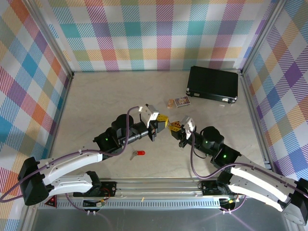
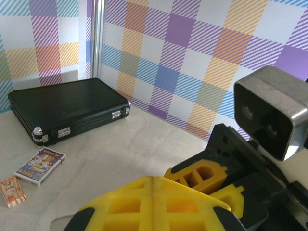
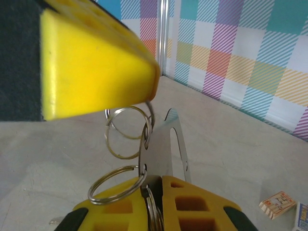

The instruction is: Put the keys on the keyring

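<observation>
Keys [image 1: 137, 153]: just one, small grey metal with a red oval tag [image 1: 141, 153], lying flat on the worktop [image 1: 96, 106] near the left arm [image 1: 125, 134], apart from both end effectors and untouched. Light, stiff and thin; likely to skid on the smooth surface, and too low-lying for an easy pinch on the blade. Better taken by the red tag, which looks thicker and less slick, leaving the metal part free for threading.

Keyring [image 3: 161, 149] held clear of the worktop, pinched at its lower end in the seam of the right end effector [image 3: 154, 209], fingers closed on it. Flat silver plate standing up, several wire split rings [image 3: 126, 132] hanging loose off it. Rigid smooth metal, prone to swivel in the pads; rings probably springy and free to swing, so hard to steady.

Left end effector [image 2: 153, 204] closed too, yellow fingers meeting at a seam, tip right against the topmost ring in the right wrist view. Impossible to tell whether clamped on that ring or merely touching. By judgement, threading not begun and key pickup not yet done, needing one end effector freed.
</observation>
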